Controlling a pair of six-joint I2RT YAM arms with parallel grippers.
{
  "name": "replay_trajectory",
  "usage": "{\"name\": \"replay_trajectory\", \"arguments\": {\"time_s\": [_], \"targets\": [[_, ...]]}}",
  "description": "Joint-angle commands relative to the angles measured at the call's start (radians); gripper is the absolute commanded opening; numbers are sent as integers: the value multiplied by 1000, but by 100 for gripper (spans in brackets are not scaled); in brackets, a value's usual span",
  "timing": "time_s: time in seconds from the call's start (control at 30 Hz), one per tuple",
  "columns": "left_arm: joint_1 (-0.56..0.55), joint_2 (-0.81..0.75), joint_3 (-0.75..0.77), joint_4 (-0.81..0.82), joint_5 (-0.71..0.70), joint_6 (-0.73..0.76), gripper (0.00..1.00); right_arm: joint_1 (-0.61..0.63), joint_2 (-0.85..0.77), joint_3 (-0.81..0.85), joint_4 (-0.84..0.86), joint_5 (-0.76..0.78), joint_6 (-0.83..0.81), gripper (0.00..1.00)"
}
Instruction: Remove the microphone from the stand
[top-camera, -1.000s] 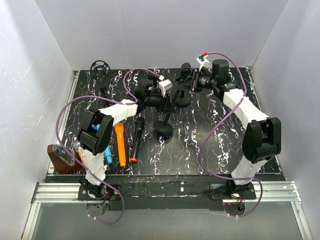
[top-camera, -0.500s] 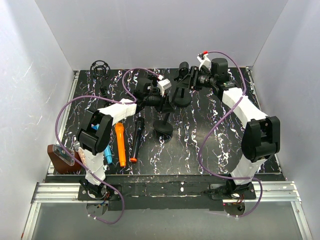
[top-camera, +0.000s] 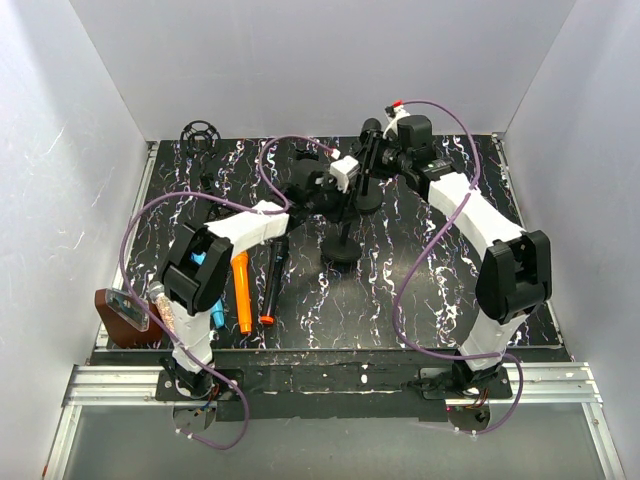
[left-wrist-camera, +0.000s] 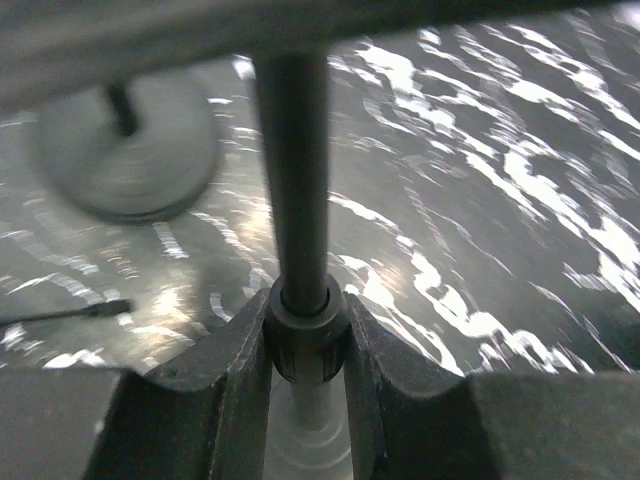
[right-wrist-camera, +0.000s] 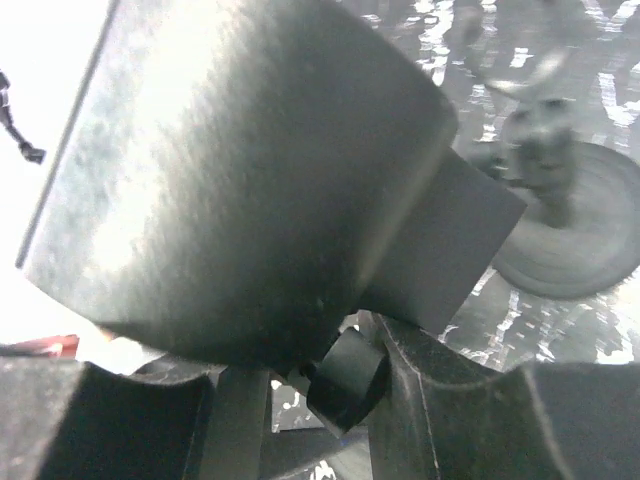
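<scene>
A black microphone sits on top of a thin black stand at the back of the marble table. My right gripper is shut around a small black clip part by the microphone. The microphone's dark body fills the right wrist view above my fingers, with the clip part between them. My left gripper is shut on the pole collar of a stand whose round base rests on the table. My left fingers press both sides of the collar.
A second round stand base lies just behind the held stand and shows in the left wrist view. An orange microphone, a black microphone and a blue item lie front left. A brown object and a black shock mount are on the left side.
My left gripper has moved right and back with the stand, whose base slid right. My right gripper has moved left and back, closing in on the microphone.
</scene>
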Motion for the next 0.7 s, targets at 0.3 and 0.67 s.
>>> {"name": "replay_trajectory", "arguments": {"time_s": [0.3, 0.67], "targets": [[-130, -158, -33, -19, -399, 91, 61, 22, -43, 74, -123, 257, 89, 1], [-11, -80, -12, 64, 174, 68, 25, -17, -63, -156, 331, -319, 22, 1]]}}
